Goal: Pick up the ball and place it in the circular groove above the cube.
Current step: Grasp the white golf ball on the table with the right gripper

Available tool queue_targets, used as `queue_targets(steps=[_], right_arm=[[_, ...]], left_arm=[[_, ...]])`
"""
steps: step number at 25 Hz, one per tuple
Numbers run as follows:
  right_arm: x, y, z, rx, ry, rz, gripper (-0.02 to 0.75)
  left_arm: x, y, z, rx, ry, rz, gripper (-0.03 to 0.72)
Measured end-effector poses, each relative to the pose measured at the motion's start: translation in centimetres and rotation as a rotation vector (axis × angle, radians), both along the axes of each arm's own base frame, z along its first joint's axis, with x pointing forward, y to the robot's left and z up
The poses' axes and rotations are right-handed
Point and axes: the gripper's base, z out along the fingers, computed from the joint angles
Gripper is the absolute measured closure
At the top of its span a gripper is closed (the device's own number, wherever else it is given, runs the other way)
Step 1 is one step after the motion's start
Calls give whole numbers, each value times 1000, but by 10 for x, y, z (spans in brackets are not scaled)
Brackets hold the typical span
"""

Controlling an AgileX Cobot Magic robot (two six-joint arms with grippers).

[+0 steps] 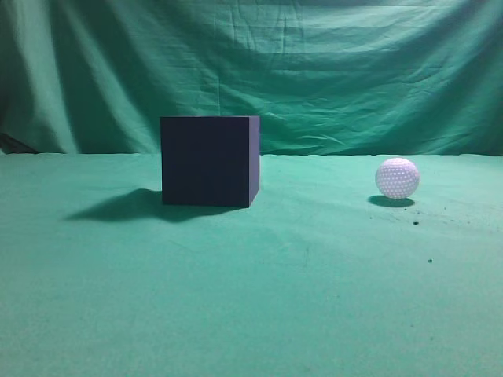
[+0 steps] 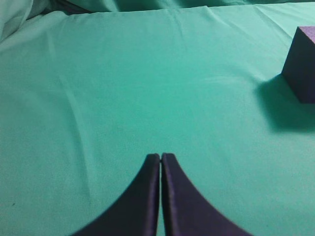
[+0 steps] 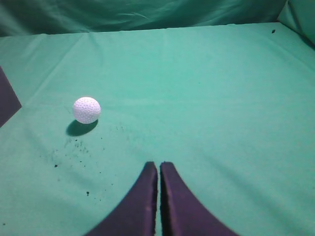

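Golf ball (image 1: 397, 177) resting on green cloth (image 1: 251, 298), well right of navy cube (image 1: 209, 161), apart from it. Left gripper (image 2: 161, 156) and right gripper (image 3: 158, 164) both clenched, empty. Cube's groove apparently hidden.

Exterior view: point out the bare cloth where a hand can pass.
Free: between the cube and the ball, the whole foreground, and left of the cube beyond its shadow. Nowhere is crowded; only dark specks lie near the ball.

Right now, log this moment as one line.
ball on cloth, right of cube | left gripper shut, empty | right gripper shut, empty | ball not picked
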Motion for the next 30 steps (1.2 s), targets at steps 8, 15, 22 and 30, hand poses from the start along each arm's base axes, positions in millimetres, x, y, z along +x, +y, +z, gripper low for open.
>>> queue_targets(steps=[8,15,22,30], right_arm=[[0,0,0,0,0,0,738],[0,0,0,0,0,0,738],[1,0,2,5,-24,-2,738],[4,-3,35,126,-373,-48,738]], left_arm=[[0,0,0,0,0,0,688],[0,0,0,0,0,0,688],[0,0,0,0,0,0,688],[0,0,0,0,0,0,688]])
